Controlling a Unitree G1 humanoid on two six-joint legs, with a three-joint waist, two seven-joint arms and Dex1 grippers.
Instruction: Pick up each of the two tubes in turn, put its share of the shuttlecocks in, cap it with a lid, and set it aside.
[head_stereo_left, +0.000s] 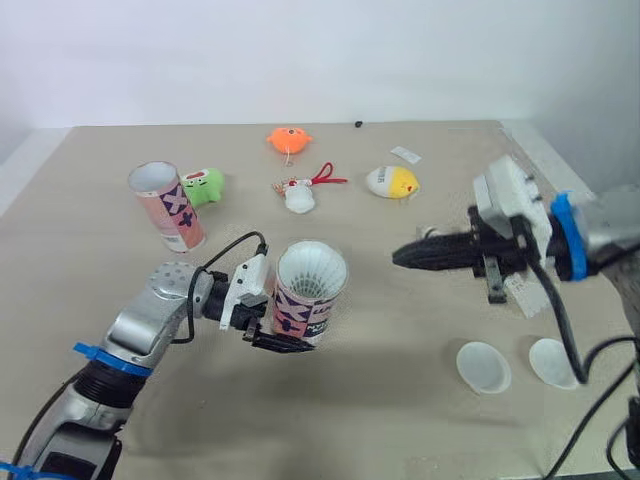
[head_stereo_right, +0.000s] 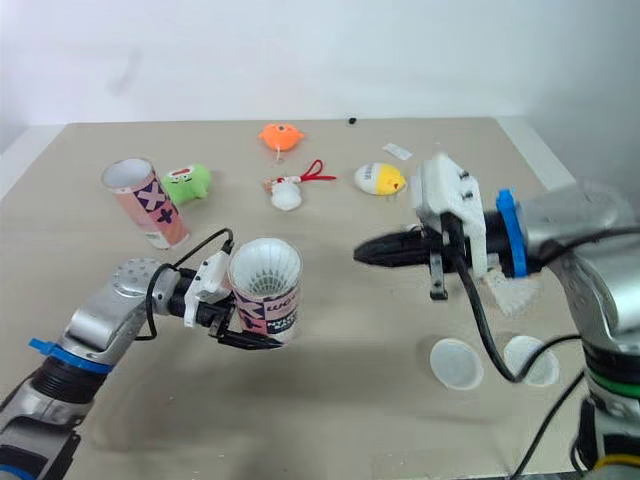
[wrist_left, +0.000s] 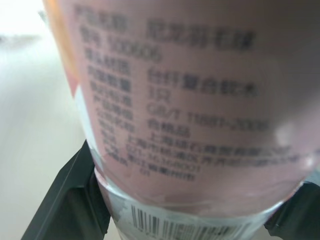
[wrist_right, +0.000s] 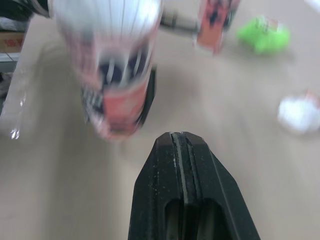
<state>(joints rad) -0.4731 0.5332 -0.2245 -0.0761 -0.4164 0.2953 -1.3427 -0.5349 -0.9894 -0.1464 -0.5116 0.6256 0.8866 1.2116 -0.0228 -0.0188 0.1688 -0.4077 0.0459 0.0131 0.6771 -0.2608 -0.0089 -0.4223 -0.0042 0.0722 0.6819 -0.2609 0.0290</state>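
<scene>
Left claw (head_stereo_left: 288, 330): clamped on the lower part of the tube, one black finger on each side of it.
Tube (head_stereo_left: 308, 300): held roughly upright at the near left-centre of the table, open mouth up and no lid on it; whether its base touches the table cannot be told.
Shuttlecock (head_stereo_left: 312, 268): white feathers fill the tube's mouth, reaching to the rim.
Right claw (head_stereo_left: 398, 257): fingers pressed together with nothing between them; it hangs above the table, lying level, tips pointed at the held tube, with a clear gap between them.
Lids (head_stereo_left: 483, 366): two white discs flat on the table at the near right, side by side and apart, below the right arm.
Other tube (head_stereo_left: 168, 205): stands at the far left, leaning a little, mouth open, well apart from the held one.
Green toy (head_stereo_left: 203, 186): just beside the other tube.
Orange toy (head_stereo_left: 289, 139): near the far edge, centre.
White toy (head_stereo_left: 299, 196): with a red cord, between the green and yellow toys.
Yellow toy (head_stereo_left: 392, 182): beyond the right claw.
Table (head_stereo_left: 400, 420): beige top.
</scene>
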